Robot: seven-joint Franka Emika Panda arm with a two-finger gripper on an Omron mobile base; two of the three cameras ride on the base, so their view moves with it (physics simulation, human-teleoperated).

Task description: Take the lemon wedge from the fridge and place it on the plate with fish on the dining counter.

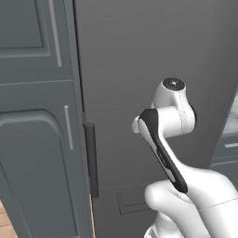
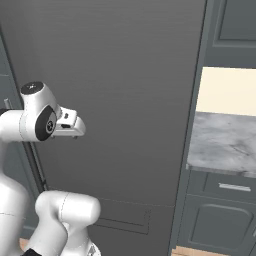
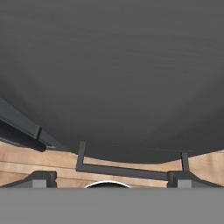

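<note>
The fridge [image 1: 153, 46] [image 2: 115, 75] stands right in front of me as a tall dark grey appliance, and its flat door [image 3: 113, 65] is closed. Its dark vertical bar handle [image 1: 91, 158] runs down the door's left edge. The lemon wedge is hidden behind the door. The plate with fish and the dining counter are out of view. My gripper [image 3: 111, 179] is open, its jaws spread wide with nothing between them. It points down along the lower part of the door. The hand [image 2: 72, 126] hangs a short way in front of the door, without touching it.
A panelled dark grey cabinet [image 1: 32, 139] with slim silver handles adjoins the fridge on the left. To the right is a counter with a grey marbled top [image 2: 225, 142] over dark drawers [image 2: 232, 187]. Wooden floor [image 3: 43, 159] lies below the door.
</note>
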